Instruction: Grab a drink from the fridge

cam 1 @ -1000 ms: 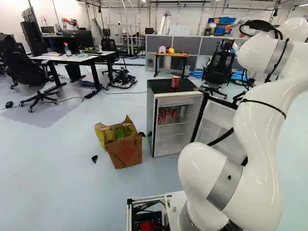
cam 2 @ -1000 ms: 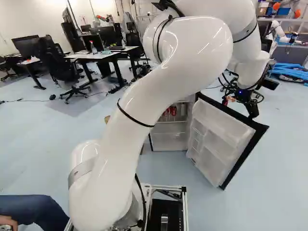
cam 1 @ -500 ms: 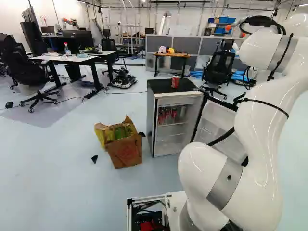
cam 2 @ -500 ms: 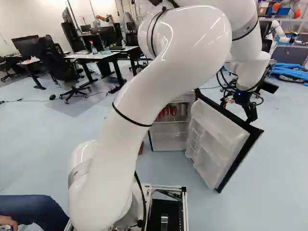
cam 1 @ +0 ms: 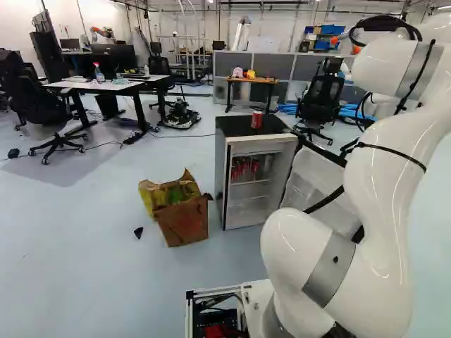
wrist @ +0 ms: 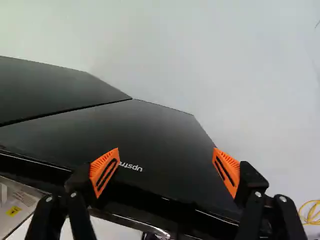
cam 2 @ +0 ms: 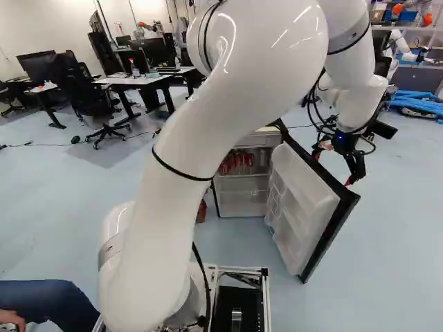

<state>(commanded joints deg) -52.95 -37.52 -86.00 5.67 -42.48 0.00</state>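
Pale floor [cam 1: 106, 239] spreads beneath the gripper [cam 2: 333, 168] and past the far edge of the black fridge door [wrist: 150, 140]. The fridge [cam 1: 258, 184] stands open to 1 side of the jaws; just beside it, farther from them, sits a cardboard box [cam 1: 183, 222] with yellow on its flaps. Well beyond the jaws, the room holds black office chairs [cam 1: 324, 98], white-topped desks [cam 1: 99, 86], grey partitions [cam 1: 282, 67] and blue material [cam 2: 419, 104] on the floor. A yellow cable [wrist: 310, 212] lies on the outer side of 1 jaw.

Pale lettering [wrist: 131, 166] runs across the door's black face, between the jaws and close to 1 orange pad [wrist: 104, 172]. On the outer side of that same jaw, a yellow label [wrist: 13, 211] shows on a pale panel.

The arm [cam 2: 187, 152] rises from its base, bows up and over, then drops to the gripper at the door. The 2 jaws stand wide apart, with nothing gripped; whether either touches the door, I cannot tell. Well apart from them, 1 red can [cam 1: 256, 120] stands upright on the fridge's black top, and more red cans [cam 2: 239, 160] stand on an inner shelf.
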